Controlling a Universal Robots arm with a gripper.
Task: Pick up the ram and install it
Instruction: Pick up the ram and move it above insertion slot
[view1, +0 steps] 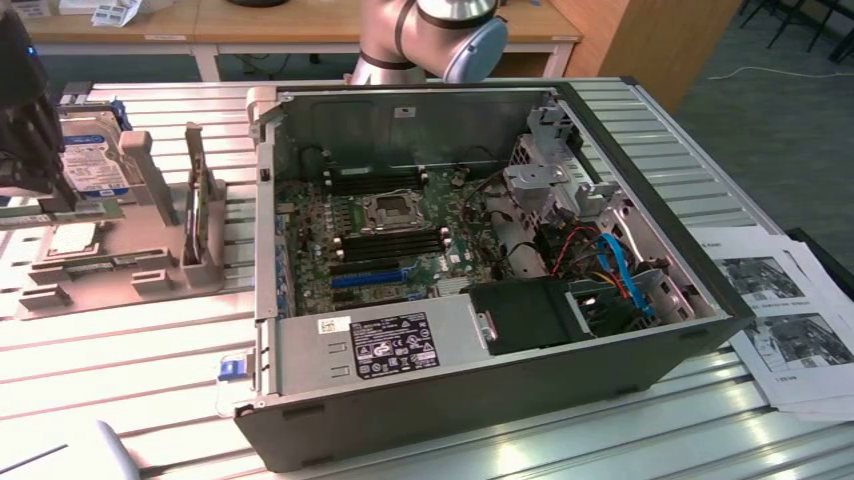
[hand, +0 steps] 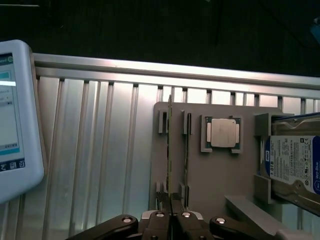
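On the bench (view1: 134, 400), exterior view: the open computer case (view1: 534, 400) lies on its side at centre. Its motherboard (view1: 314, 235) is exposed, with the blue slot (view1: 366, 279) at 6 o'clock of the CPU socket (view1: 388, 211). At 9 o'clock of the case stands the grey fixture (view1: 114, 265), carrying the hard drive (view1: 91, 165) upright. At 12 o'clock, behind the case, rises the arm (view1: 434, 35). Printed sheets (view1: 787, 330) lie at 3 o'clock of the case.

Wrist view: the end effector (hand: 171, 205) is clenched on the ram (hand: 170, 145). The ram is seen edge-on as a thin upright board, lifted out of its fixture slot. The fingers (hand: 165, 227) grip the board near its middle. A second stick (hand: 188, 150) stands parallel, just beside the ram, in the neighbouring slot. A processor chip (hand: 222, 133) sits in its own recess between the second stick and the hard drive. A white tablet (hand: 15, 120) lies on the bench slats, well apart from the fixture.
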